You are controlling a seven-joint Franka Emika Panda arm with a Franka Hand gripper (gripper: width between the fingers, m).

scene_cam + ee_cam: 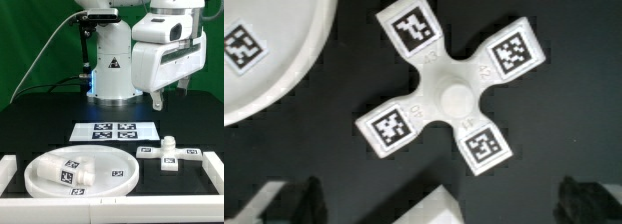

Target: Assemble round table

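The tool [173, 96] is hanging in the air above the black table [40, 120], its two fingers [157, 100] standing wide apart and gripping nothing. In the exterior view it is sitting at about 2 o'clock from the marker board [117, 130]. The four-armed cross piece [170, 153] is lying flat on the table below the tool, at about 4 o'clock from that board and clear of both fingers. The large round disc [75, 170] is resting rim-up at about 7 o'clock from the board, well apart from the tool. The short post [70, 178] is lying on its side inside the disc, toward the disc's 9 o'clock edge. The cross piece is lying at 3 o'clock from the disc, near it but not touching.

In the wrist view the cross piece [446, 92] is filling the middle, each arm showing a square tag. The dark fingertips [295, 200] of the tool [441, 205] are showing far apart, short of the cross piece. The disc [269, 60] is showing its curved rim just beside one arm, a dark gap between them
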